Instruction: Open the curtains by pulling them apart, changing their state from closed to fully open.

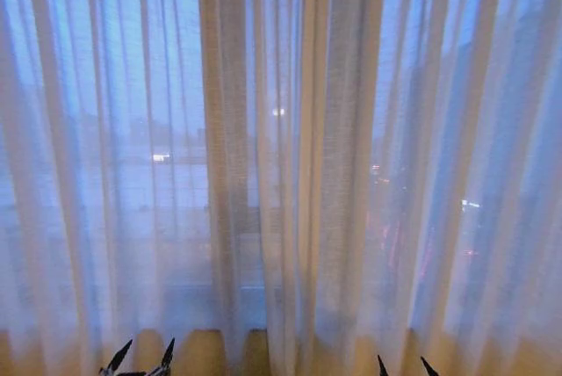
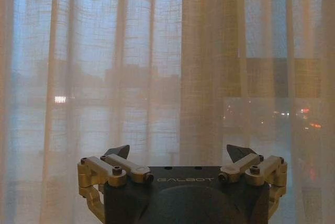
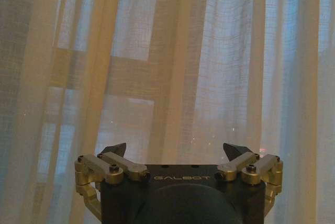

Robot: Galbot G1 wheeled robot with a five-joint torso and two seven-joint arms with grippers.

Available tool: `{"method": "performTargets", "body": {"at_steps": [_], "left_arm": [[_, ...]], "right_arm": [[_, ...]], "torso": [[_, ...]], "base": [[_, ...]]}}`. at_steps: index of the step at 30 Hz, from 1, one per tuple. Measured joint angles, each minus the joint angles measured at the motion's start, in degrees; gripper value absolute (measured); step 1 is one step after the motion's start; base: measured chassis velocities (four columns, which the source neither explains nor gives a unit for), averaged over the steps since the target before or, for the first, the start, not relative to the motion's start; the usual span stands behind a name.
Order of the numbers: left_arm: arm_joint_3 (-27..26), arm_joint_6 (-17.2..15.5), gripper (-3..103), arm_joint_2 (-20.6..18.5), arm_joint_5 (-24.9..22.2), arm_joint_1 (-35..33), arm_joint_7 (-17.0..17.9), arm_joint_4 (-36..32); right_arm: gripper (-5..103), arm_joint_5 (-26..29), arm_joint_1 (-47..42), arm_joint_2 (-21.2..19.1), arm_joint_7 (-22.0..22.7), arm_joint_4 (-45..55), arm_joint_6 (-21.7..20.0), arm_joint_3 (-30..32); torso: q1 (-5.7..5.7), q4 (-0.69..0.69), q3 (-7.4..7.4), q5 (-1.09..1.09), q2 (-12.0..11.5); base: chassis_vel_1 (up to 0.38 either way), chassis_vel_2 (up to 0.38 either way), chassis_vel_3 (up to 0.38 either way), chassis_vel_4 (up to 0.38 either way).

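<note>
The curtains (image 1: 281, 165) hang closed right in front of you, sheer white folds covering the whole window from edge to edge, with the thickest bunch of overlapping fabric running down the middle where the two panels meet. Through them you can make out a dim outdoor scene with a few small lights. Your left gripper (image 1: 140, 354) sits low at the bottom of the head view, left of the middle bunch, jaws spread wide and holding nothing; its wrist view shows the tips apart, short of the cloth (image 2: 209, 51). Your right gripper (image 1: 407, 365) sits low on the other side, jaws likewise spread wide and empty, facing the folds (image 3: 172, 51).
</note>
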State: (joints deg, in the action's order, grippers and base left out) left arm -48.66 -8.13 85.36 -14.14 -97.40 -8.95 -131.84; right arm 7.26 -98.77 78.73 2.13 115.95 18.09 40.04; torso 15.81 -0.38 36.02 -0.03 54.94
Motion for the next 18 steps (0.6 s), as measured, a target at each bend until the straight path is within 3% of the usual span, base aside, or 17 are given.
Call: {"method": "performTargets", "body": {"at_steps": [11, 18], "left_arm": [[-0.17, 1.01, 100, 0.1, 0.66, -0.57, -0.31, -0.45], [-0.05, 1.22, 100, 0.34, 1.07, -0.78, -0.5, -0.48]], "right_arm": [[100, -1.44, 0.13, 0.0, -1.32, -1.38, 2.86, 0.79], [100, -1.43, -0.16, 0.0, -1.2, -1.63, 3.72, 0.73]], "torso": [[-0.02, 0.0, 0.0, 0.01, 0.0], [-0.02, 0.01, 0.0, 0.0, 0.0]], "base": [[-0.038, 0.03, 0.034, -0.029], [-0.158, 0.201, 0.146, -0.163]]}}
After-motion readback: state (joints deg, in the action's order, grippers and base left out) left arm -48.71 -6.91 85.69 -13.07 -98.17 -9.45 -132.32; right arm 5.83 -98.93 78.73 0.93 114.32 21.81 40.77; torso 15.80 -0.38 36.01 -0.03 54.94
